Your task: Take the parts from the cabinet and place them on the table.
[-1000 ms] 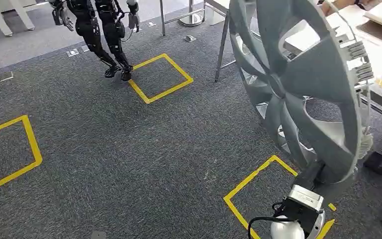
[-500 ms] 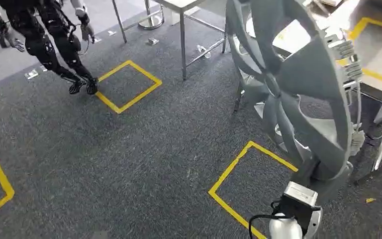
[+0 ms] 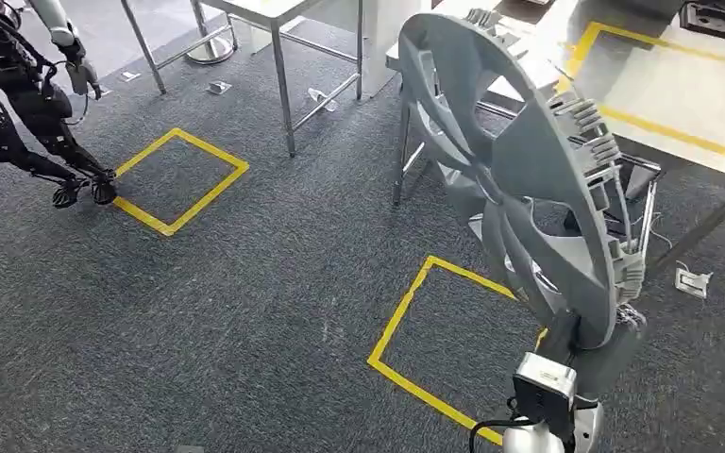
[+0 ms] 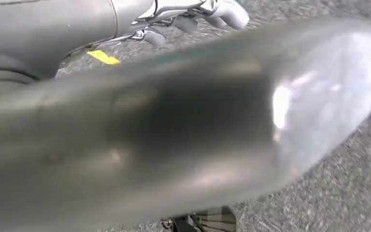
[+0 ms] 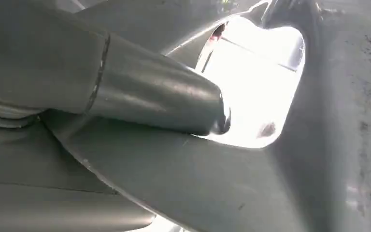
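The part is a large grey wheel cover [image 3: 538, 189], a disc with curved spokes, cut-out openings and a row of clips along its rim. In the head view it is carried on edge, nearly vertical and tilted slightly, above the dark grey carpet [image 3: 264, 311] on the robot's right side. The right arm [image 3: 552, 392] rises from below to the cover's lower rim. In the right wrist view the right hand [image 5: 125, 92] lies against the back of the cover, its thick grey thumb [image 5: 174, 104] reaching to the edge of one bright cut-out opening, so this hand grips the cover at a spoke. In the left wrist view a blurred grey surface lies close across the lens; it is the left hand's thumb, and the grey fingers stretch out at the upper left, open and empty over the carpet. A white table [image 3: 680, 104] marked with a yellow tape rectangle [image 3: 665, 90] stands just beyond the cover, ahead and to the right. A yellow tape square [image 3: 453, 330] lies on the carpet below the cover, and another yellow tape square [image 3: 175, 179] lies well to the left. A second humanoid robot [image 3: 19, 94] with dark legs stands at the far left, beside that square. A metal-legged table [image 3: 274, 57] stands further back.
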